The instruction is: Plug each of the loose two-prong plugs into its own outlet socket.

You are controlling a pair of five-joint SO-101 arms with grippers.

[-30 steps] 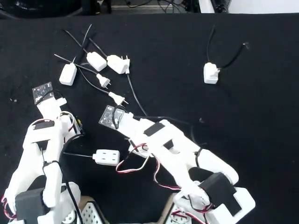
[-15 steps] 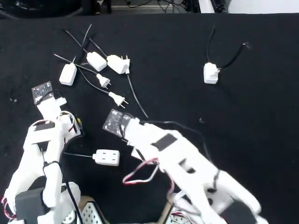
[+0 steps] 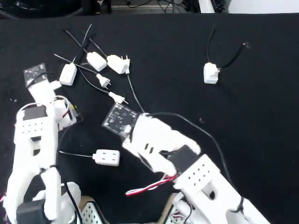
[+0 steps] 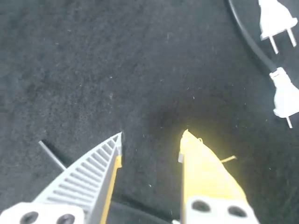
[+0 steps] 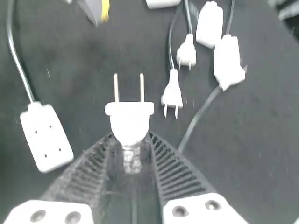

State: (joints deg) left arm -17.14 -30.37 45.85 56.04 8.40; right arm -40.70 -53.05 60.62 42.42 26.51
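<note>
**While one plug is in hand, most of the plugging lies ahead**

As things lie now, only two pairings look finished. At the far right of the table point(image 3: 261, 140) a white far socket block point(image 3: 211, 73) sits with two cords leading off it. I take that to be a plug already seated, though the join is too small to confirm.

The right gripper point(image 5: 130, 136) has its jaws closed around the body of the held plug point(image 5: 129, 114). Both prongs point forward, bare, and are in no socket. The near socket block point(image 3: 106, 157) lies flat on the table between the two arms, close to their bases. In the right wrist view it sits off to one side of the prongs, apart from them and not lined up with them.

The left gripper point(image 4: 152, 140) hangs over bare table with its jaws well apart and nothing between them.

Two more plugs are untouched. The first loose plug point(image 3: 117, 97) lies just beyond the right gripper, and the second loose plug point(image 3: 103, 80) lies a little farther on, prongs free on both. Past them is a cluster with crossing cords: one white block point(image 3: 67, 73), another white block point(image 3: 96, 60) and a third that looks to have a plug seated in it.

By my reading, two pairs are done, one plug is grasped but not yet aligned with a socket, and at least two plugs wait on the table.
</note>
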